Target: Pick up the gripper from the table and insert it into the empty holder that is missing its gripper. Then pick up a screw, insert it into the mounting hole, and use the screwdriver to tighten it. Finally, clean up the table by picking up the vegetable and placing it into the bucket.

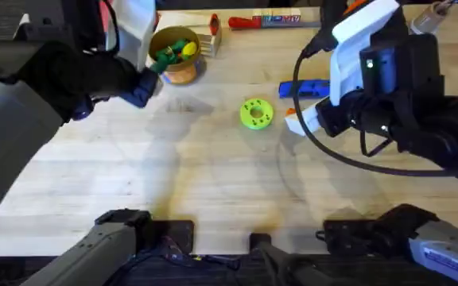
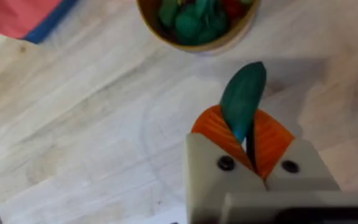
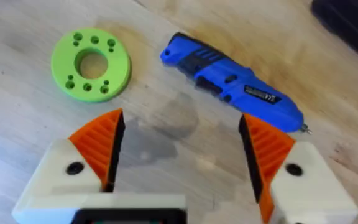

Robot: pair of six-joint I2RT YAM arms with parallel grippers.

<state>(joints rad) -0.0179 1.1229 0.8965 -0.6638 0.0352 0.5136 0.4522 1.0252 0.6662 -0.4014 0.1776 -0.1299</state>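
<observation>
My left gripper is shut on the vegetable, a smooth teal-green oval that sticks out between the orange pads. It hangs just short of the bucket, a round tan tub with green, yellow and red pieces inside. In the overhead view the bucket stands at the far left-centre of the table. My right gripper is open over bare wood, with nothing between its orange fingers. The blue screwdriver lies just beyond it. The loose gripper, the holder and the screw are out of view.
A lime-green disc with holes lies mid-table, left of the screwdriver. A red-handled tool and a small wooden block sit at the far edge. A red pouch lies near the bucket.
</observation>
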